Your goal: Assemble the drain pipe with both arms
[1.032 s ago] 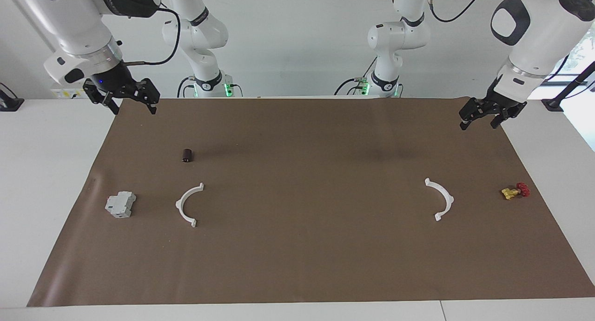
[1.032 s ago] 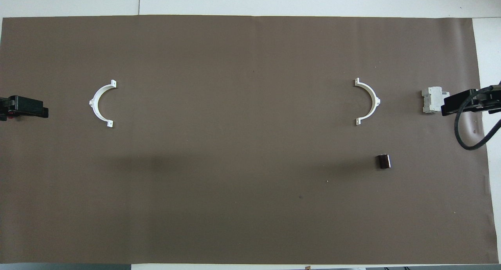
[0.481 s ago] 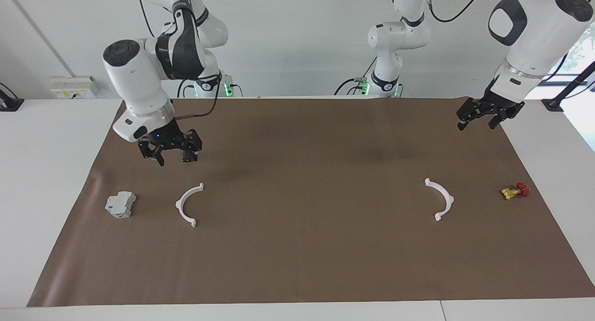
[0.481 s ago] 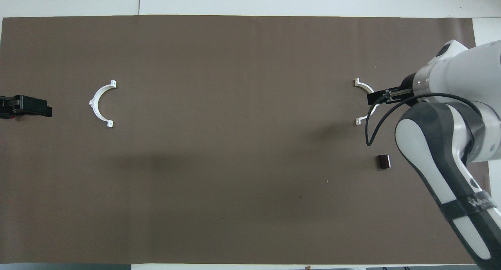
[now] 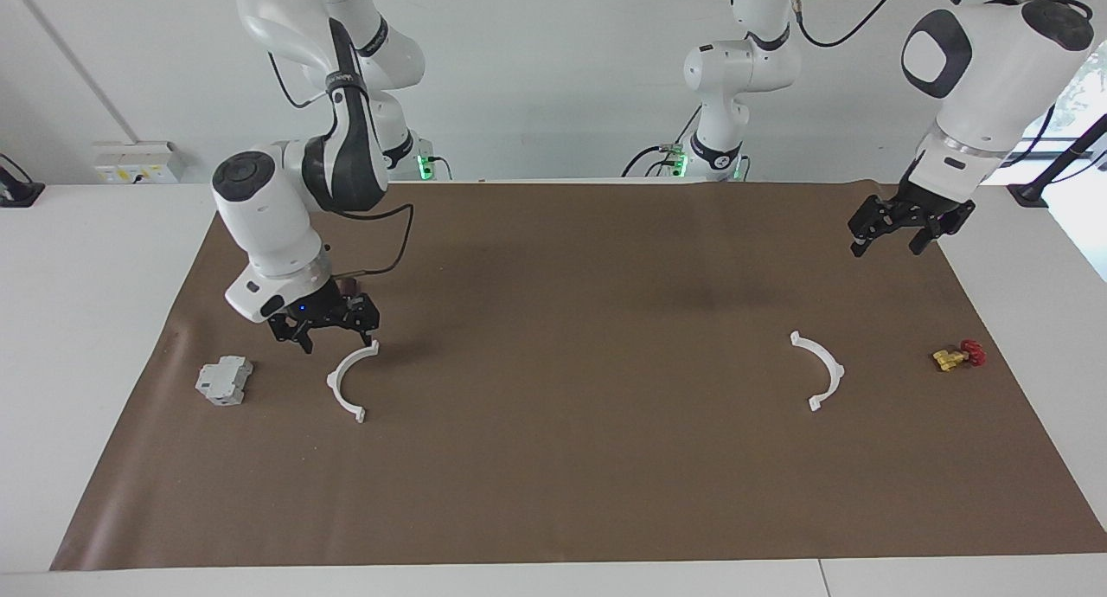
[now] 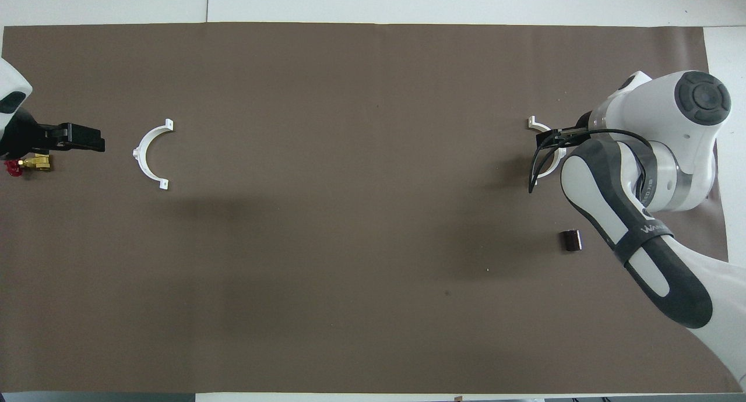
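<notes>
The brown paper mat [image 5: 553,458] is matte and smooth, covering the white table [image 5: 86,320] from one arm's end to the other.

The left gripper [image 5: 895,231] hangs in the air over the middle of the mat's edge at the left arm's end, its black fingers spread and holding nothing. A small dark brown cylinder [image 6: 572,240] lies on the mat beside the right arm's forearm; in the facing view that arm hides it.

The right gripper [image 5: 327,327] is low over the mat, fingers spread and empty, poised above the arc of the first drain pipe half [image 5: 349,381]. This half is a thin, glossy white plastic half-circle with a small flat tab at each end; it lies flat, and its arc bulges toward the right arm's end of the table. A grey boxy block [image 5: 224,381] of moulded plastic sits beside that half, toward the right arm's end of the table and apart from the gripper.

The second drain pipe half [image 5: 819,369], of the same white half-circle form, lies flat well below the left gripper's height and about as far from the robots as the spot the gripper is over. The two halves lie well apart, unjoined. A small yellow valve with a red knob [image 5: 956,355] rests beside the second half, at the left arm's end.
</notes>
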